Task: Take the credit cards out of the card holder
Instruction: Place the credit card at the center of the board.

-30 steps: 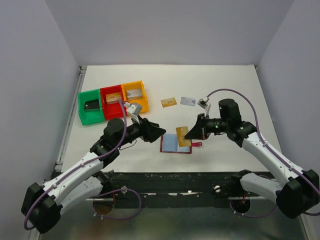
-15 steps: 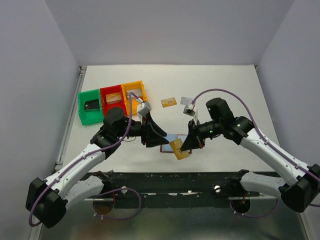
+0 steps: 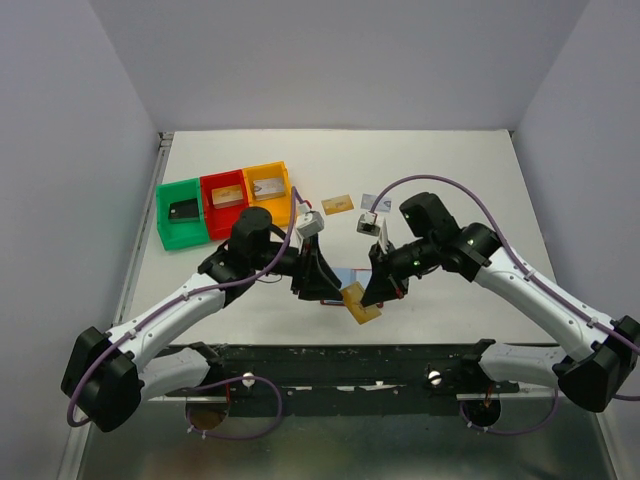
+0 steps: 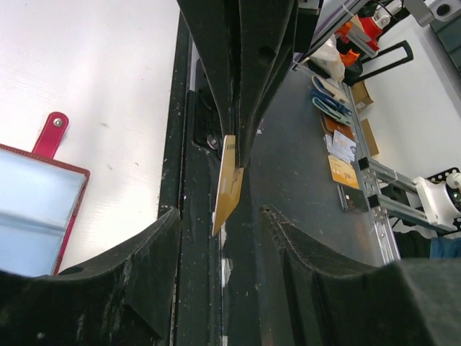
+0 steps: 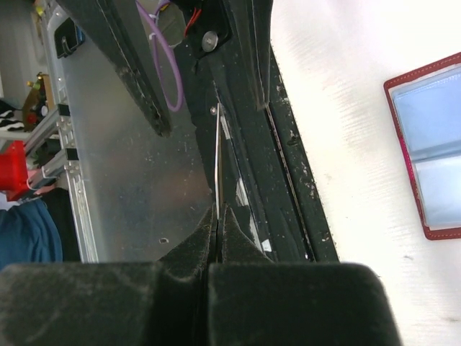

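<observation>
Thin gold card (image 4: 228,184) — in right gripper (image 5: 217,216)

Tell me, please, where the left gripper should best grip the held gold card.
Probably its free end beyond the right gripper, approached end-on: the gold card faces the open left gripper edge-on, so one finger fits each flat face.

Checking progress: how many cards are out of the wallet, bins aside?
3: a gold card and a silver card lie on the table beyond the wallet; a second gold card is pinched in the right gripper. Others may be hidden.
</observation>
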Controlling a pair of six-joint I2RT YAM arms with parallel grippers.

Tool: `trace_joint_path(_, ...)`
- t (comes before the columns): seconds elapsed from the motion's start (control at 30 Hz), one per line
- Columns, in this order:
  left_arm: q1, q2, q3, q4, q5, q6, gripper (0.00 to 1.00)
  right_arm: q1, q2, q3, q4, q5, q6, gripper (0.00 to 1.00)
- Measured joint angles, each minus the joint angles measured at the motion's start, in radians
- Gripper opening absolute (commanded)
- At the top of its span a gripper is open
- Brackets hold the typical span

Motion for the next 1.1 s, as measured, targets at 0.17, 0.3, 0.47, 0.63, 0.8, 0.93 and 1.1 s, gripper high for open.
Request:
trace_joint_path(0.17,-0.024,0.023,0.024,-0.006,0.000,0.020,0.47,0.016,0.013,0.024,-0.012,0.010,-0.023,0.00)
trace_joint_path(0.3,-0.040,0.034,0.036,-0.021,0.002,0.041,0.31,0.019,0.013,0.030,-0.020,0.012,-0.029,0.00)
trace_joint_path(0.47,-0.061,0.044,0.037,-0.040,0.010,0.059,0.03,0.022,0.013,0.031,-0.022,0.012,-0.034,0.00)
trace_joint_path(0.63,-0.072,0.050,0.038,-0.050,0.016,0.071,0.00,0.022,0.013,0.031,-0.029,0.013,-0.034,0.48)
trace_joint_path(0.8,-0.076,0.039,0.035,-0.049,-0.007,0.071,0.00,0.022,-0.026,0.032,-0.018,0.162,0.030,0.68)
trace_joint_path(0.93,-0.034,-0.004,0.005,-0.008,-0.098,0.027,0.00,0.003,-0.122,0.050,-0.011,0.390,0.114,0.68)
trace_joint_path(1.1,0.048,0.002,-0.043,0.086,-0.379,-0.123,0.00,-0.009,-0.257,0.052,0.056,0.704,0.191,0.68)
